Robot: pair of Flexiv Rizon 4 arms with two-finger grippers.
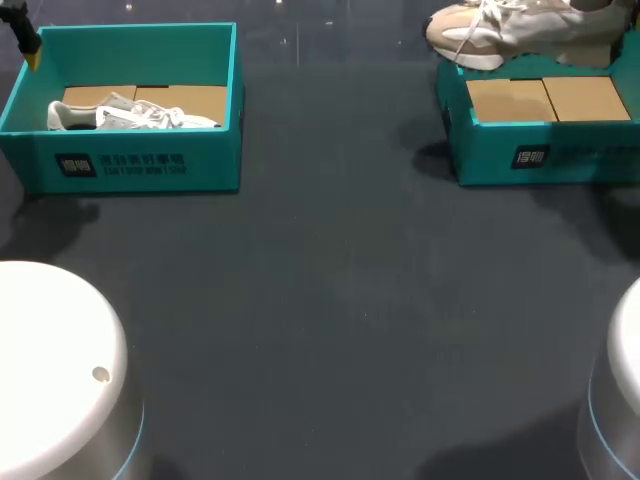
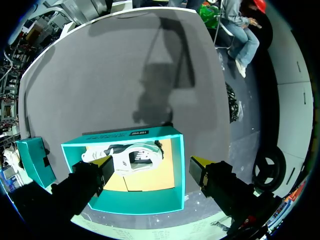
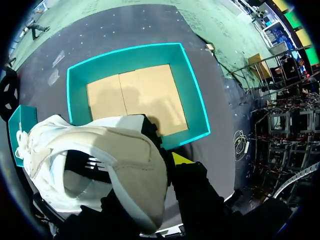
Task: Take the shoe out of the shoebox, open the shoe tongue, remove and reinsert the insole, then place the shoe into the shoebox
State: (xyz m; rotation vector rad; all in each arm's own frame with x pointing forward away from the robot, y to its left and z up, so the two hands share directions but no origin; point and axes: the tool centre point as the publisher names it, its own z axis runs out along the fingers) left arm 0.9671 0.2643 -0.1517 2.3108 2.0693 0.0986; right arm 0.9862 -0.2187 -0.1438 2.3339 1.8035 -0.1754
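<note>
The left gripper hangs above the left shoebox with its fingers spread wide, one yellow tip over the inside of the box and the other just outside a side wall, touching nothing. In the head view only a yellow tip shows, at that box's far left corner. Inside the left shoebox a white shoe lies on its side on the cardboard floor, against the front wall, with bare cardboard behind it.

To the right of the left shoebox the dark table runs open and bare. Its near corners are taken by the left arm's base and the right arm's base.

Well apart to the right, across that open stretch, stands the right shoebox. It is set a little farther back than the left shoebox and only cardboard shows inside. The beige shoe hangs above its far left rim, toe pointing toward the left shoebox. The right gripper holds the beige shoe at the heel opening, with one yellow tip outside the collar and the other hidden by the shoe.
</note>
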